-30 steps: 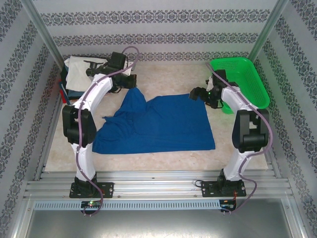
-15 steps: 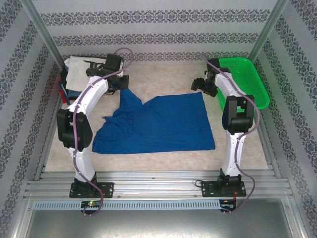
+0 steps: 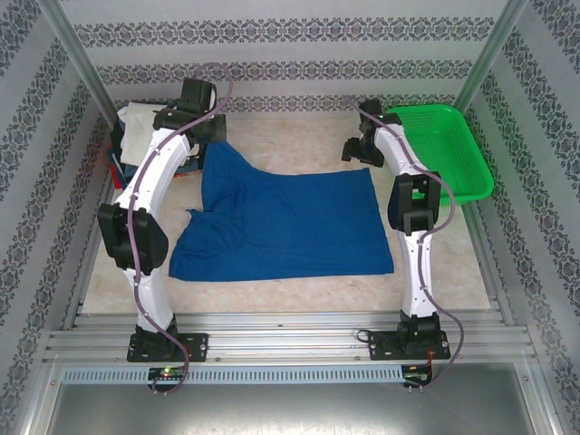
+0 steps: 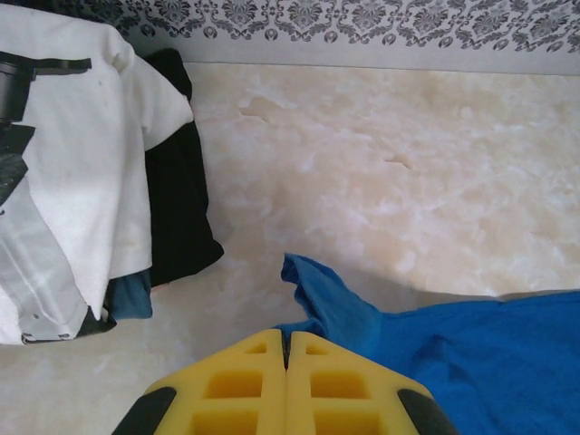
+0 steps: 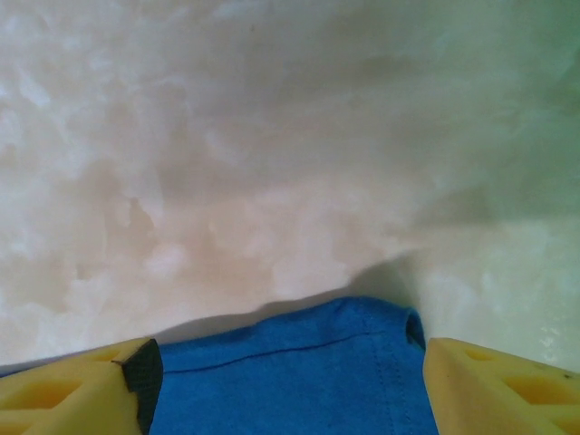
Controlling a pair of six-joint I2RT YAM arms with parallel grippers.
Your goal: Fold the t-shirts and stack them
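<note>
The left claw (image 4: 287, 337) is being pressed together, and the far left corner of the blue shirt (image 3: 290, 222) is being pinched in it. The right claw (image 5: 288, 362) is being held spread, with the shirt's far right corner lying between its fingers. The shirt itself is being stretched across the middle of the table (image 4: 381, 181), rumpled on its left. The pile of folded shirts (image 3: 140, 136), white on top, is being passed at far left, and the green basket (image 3: 453, 154) is sitting at far right.

Bottom edge crops blue t-shirt (image 5: 290, 381) in right wrist view; folded stack (image 4: 82, 136) cropped at left edge in left wrist view, partly behind left arm (image 3: 149, 174) overhead.
</note>
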